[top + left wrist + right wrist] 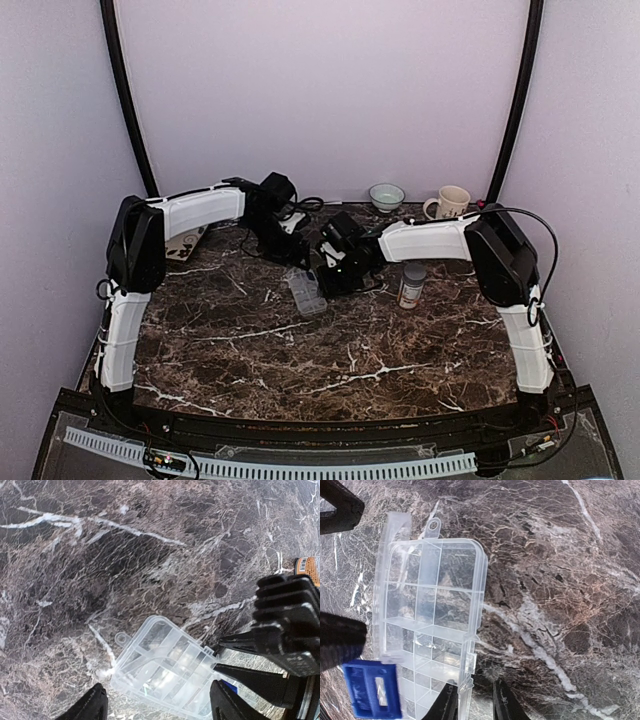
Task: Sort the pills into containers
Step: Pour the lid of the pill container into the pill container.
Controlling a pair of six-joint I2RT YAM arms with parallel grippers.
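Dark marble with white veins covers the table (250,350), with pale walls closing it in. On the left, the left fingers (92,705) hang spread wide apart over the clear box (165,667), one on each side of it, holding nothing. The box lies mid-table between the two arms. Its long axis runs straight away from the right fingers (504,702), which stand close together astride its near corner rim. Whether they actually pinch that rim I cannot tell. The right arm looks the nearer one, already at the box's edge. The compartments (452,565) look bare, and no pills show anywhere. Further right a capped bottle (411,285) stands just beside the right arm, likely in the way of a sideways sweep. A bowl (386,195) and a mug (450,203) sit at the back wall, well apart from the box.
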